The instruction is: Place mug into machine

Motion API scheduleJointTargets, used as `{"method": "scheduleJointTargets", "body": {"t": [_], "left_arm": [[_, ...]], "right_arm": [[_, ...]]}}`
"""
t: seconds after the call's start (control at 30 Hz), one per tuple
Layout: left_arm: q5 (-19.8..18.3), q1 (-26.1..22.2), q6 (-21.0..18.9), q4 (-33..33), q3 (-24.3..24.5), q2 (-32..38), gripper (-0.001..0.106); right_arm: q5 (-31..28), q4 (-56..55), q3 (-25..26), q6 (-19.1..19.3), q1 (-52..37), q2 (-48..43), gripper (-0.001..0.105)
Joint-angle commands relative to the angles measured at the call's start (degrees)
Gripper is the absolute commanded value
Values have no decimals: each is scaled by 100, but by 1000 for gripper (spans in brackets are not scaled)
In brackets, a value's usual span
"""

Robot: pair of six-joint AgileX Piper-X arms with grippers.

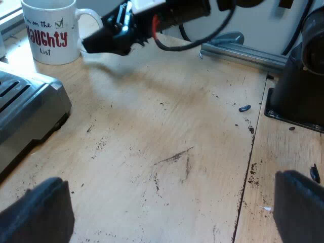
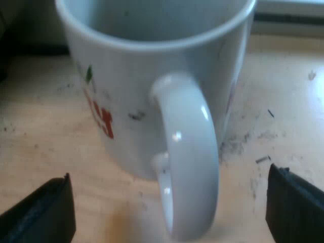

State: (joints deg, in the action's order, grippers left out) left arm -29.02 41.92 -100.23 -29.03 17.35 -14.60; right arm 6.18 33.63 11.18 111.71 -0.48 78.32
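Mug [image 1: 50, 30] reads "on the Naughty List"; right gripper [image 2: 169, 207] spread at its handle [image 2: 188, 152].

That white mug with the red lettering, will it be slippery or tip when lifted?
The mug looks like glossy glazed ceramic, so probably stiff, breakable and somewhat slippery. Its inside seems empty, so likely light. A grip on the handle alone might let it swing.
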Motion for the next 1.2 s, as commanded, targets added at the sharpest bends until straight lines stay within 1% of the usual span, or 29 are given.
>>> {"method": "scheduleJointTargets", "body": {"t": [0.03, 0.07, 0.1, 0.13, 0.17, 0.23, 0.27, 0.33, 0.47, 0.53, 0.57, 0.6, 0.63, 0.67, 0.7, 0.77, 0.8, 0.83, 0.87, 0.9, 0.93, 0.97, 1.0, 1.03, 1.1, 1.13, 1.17, 1.2], "left_arm": [[-37, 23, 24, 63, 22, 12, 82], [-37, 23, 24, 63, 22, 12, 82], [-37, 23, 24, 63, 22, 12, 82], [-37, 23, 24, 63, 22, 12, 82], [-37, 23, 24, 63, 22, 12, 82], [-37, 23, 24, 63, 13, 12, 82], [-37, 23, 24, 63, 13, 12, 82], [-26, 23, 24, 63, 13, 12, 82], [2, 23, 24, 63, 13, 12, 82], [194, 23, 24, 63, 13, 12, 82], [815, 23, 24, 63, 13, 5, 82], [1336, 23, 24, 63, 13, 5, 82], [1522, 23, 24, 63, 13, 5, 82], [2066, 23, 24, 63, 13, 5, 82], [2501, 23, 24, 63, 13, 5, 82], [2902, 23, 24, 63, 2, 5, 82], [3014, 23, 24, 63, -16, 5, 82], [3022, 23, 24, 63, -21, 5, 82], [3054, 23, 24, 63, -70, 5, 82], [3054, 23, 24, 73, -109, 5, 82], [3054, 23, 24, 71, -153, 5, 82], [3054, 23, 9, 72, -202, 5, 82], [3054, 23, 7, 90, -279, 5, 82], [3073, 23, 7, 161, -329, 5, 82], [3219, 23, 7, 536, -460, -5, 82], [3225, 23, 7, 678, -508, -2, 82], [3225, 23, 7, 805, -553, -2, 82], [3224, 23, 7, 936, -598, -2, 82]], "right_arm": [[32, 94, 178, 3, 3, 84, 77], [35, 94, 214, 3, 3, 91, 75], [34, 94, 255, 3, 3, 97, 70], [34, 94, 297, 3, 3, 95, 61], [34, 94, 312, 3, 3, 95, 56], [11, 94, 370, 3, 3, 95, 34], [7, 94, 377, 3, 3, 95, 28], [7, 80, 375, 3, 3, 95, 1], [19, 78, 375, 2, 3, 95, 0], [22, 23, 375, 2, 3, 24, 0], [22, -67, 375, 2, 3, -73, 0], [22, -278, 363, 2, 19, -250, 0], [22, -352, 363, 17, 19, -358, 0], [22, -614, 363, 43, 18, -602, 0], [22, -904, 363, 46, 18, -886, 0], [22, -1322, 363, 45, 18, -1247, 0], [22, -1625, 363, 57, 18, -1581, 0], [22, -1776, 363, 75, 18, -1808, 0], [22, -1776, 363, 75, 18, -1808, 0], [43, -1938, 363, 104, 18, -1989, 0], [84, -2378, 363, 149, 18, -2416, 0], [196, -2995, 388, 175, 18, -3069, 0], [230, -3480, 422, 175, 18, -3452, 0], [230, -3480, 422, 175, 18, -3452, 0], [236, -3718, 446, 196, 18, -3577, 0], [315, -4363, 520, 476, 18, -4099, 0], [317, -4818, 584, 664, 18, -4438, 0], [436, -5519, 700, 711, 18, -4892, 0]]}}
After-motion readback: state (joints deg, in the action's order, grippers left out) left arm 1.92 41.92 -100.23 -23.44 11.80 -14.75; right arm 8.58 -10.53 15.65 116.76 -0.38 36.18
